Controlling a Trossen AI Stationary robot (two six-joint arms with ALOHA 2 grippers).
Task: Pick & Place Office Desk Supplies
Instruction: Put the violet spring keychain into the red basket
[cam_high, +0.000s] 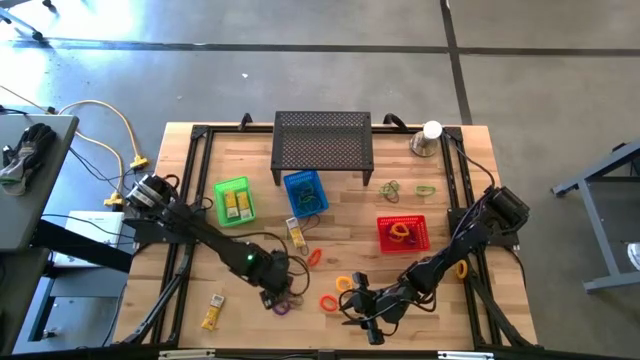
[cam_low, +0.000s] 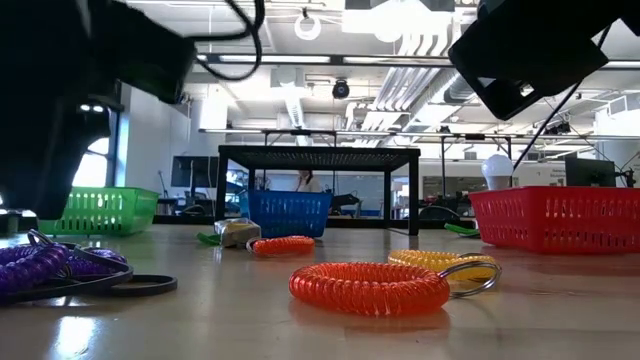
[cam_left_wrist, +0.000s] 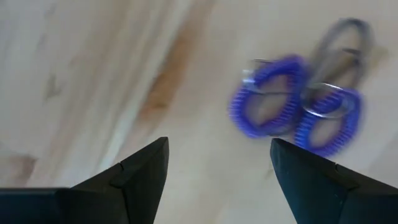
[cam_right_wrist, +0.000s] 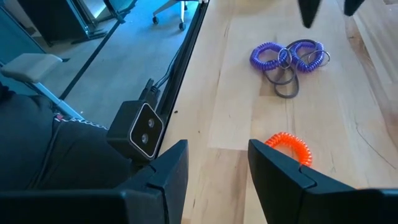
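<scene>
Supplies part-sorted. Green bin (cam_high: 233, 201) holds yellow packets, blue bin (cam_high: 305, 192) holds thin green bands, red bin (cam_high: 403, 233) holds coils. Loose on the table (cam_high: 340, 225): purple coils (cam_high: 283, 304) near-left, orange coil (cam_high: 329, 302) and yellow coil (cam_high: 344, 284) near-centre, red coil (cam_high: 314, 257), packet (cam_high: 297, 234) by the blue bin, packet (cam_high: 212, 313) near-left edge, green bands (cam_high: 392, 187) far right. Left gripper (cam_high: 272, 293) hangs over the purple coils, jaws wide apart, empty. Right gripper (cam_high: 366, 317) waits near-centre, jaws part open, empty. Judged under half done.
</scene>
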